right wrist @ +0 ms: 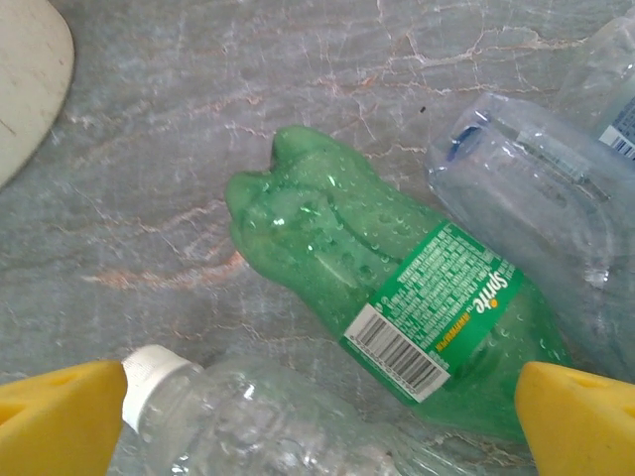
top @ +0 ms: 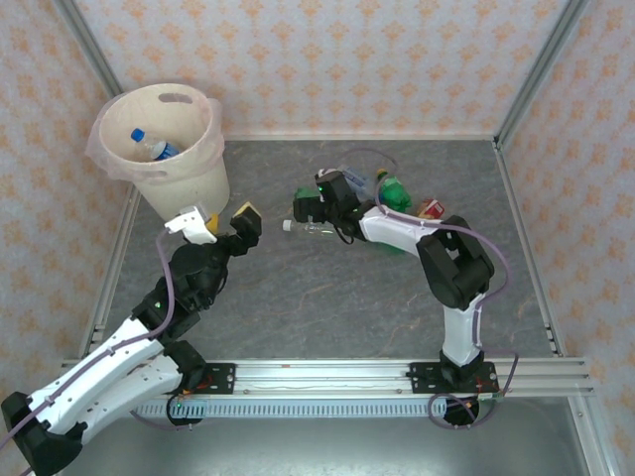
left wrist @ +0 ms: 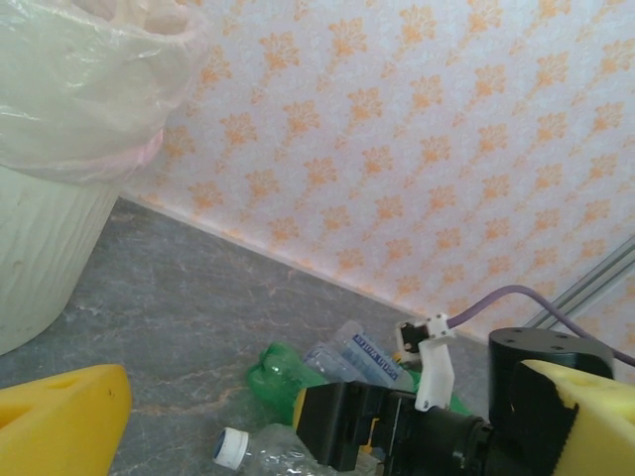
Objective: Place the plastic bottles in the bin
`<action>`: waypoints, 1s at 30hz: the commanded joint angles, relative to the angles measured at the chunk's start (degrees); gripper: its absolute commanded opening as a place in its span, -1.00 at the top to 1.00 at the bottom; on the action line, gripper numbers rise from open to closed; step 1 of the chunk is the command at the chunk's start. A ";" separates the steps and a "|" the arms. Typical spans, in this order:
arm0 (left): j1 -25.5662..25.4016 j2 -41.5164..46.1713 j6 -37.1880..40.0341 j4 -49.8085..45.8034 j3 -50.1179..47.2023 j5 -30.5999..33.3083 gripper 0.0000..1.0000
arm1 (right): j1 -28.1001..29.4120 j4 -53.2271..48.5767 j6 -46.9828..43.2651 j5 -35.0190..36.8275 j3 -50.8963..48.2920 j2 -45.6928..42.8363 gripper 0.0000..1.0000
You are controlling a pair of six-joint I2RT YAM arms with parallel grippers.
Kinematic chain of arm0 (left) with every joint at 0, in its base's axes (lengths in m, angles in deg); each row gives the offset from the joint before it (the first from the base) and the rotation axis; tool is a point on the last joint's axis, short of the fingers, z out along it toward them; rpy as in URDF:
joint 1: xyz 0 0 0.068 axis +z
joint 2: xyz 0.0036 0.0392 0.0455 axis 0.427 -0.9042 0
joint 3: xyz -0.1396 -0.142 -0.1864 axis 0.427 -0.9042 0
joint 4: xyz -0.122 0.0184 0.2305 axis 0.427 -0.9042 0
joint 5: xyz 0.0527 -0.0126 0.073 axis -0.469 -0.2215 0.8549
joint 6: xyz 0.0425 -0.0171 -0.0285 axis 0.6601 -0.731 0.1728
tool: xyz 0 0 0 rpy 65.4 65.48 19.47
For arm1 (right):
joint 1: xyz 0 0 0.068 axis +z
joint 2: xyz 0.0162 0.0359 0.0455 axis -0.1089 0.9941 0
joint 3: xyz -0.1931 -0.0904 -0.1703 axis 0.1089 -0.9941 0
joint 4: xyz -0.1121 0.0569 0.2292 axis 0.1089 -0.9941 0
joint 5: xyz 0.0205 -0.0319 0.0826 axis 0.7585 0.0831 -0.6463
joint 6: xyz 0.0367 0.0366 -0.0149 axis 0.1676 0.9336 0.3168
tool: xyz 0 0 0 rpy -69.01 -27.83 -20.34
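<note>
Yellow pads [left wrist: 60, 416] of L gripper [top: 220, 220] sit at the bottom corners of its wrist view, set wide apart w/ nothing btwn them: fully open, empty. From above it hangs over the table [top: 298, 297], just beside the near-right wall of the bin [top: 193, 178], facing across toward R gripper [top: 310, 206].

Bin stands upright at the table's far-left corner, thin liner [left wrist: 69, 89] folded over the rim. One clear blue-capped bottle [top: 154, 147] lies inside.

R gripper is low over the table, approx halfway along the far edge, also spread wide and holding nothing. Its pads flank a clear white-capped bottle [right wrist: 248, 426] lying flat, cap toward the left edge; can't tell if either pad touches it. Right against that one lies a dented green Sprite bottle [right wrist: 397, 288] on its side, label up. Next to it is a crushed clear bottle [right wrist: 526, 169] w/ some blue print.

Further toward the right edge, in the top view, a second green bottle [top: 394, 188] and a red-labelled item [top: 430, 208], type unclear, lie just beside the R arm [top: 451, 268].
</note>
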 commanded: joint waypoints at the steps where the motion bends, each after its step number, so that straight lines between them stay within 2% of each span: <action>1: -0.25 2.21 -0.99 -0.21 -1.56 -1.19 -0.98 | -0.18 -5.14 -3.79 1.17 2.07 0.47 -0.99; 9: -0.26 3.91 0.58 1.23 -3.97 0.06 -0.98 | 0.90 -5.19 -3.94 -2.92 -2.61 -2.73 -1.00; 19: -0.19 1.34 1.99 -0.85 -1.90 1.48 -0.98 | 4.48 -10.21 -4.74 -1.39 -1.80 -2.09 -0.92; 30: -0.15 4.93 -4.30 -3.93 -5.10 0.41 -0.98 | 7.72 -10.75 -6.00 -1.37 -7.55 -5.85 -0.99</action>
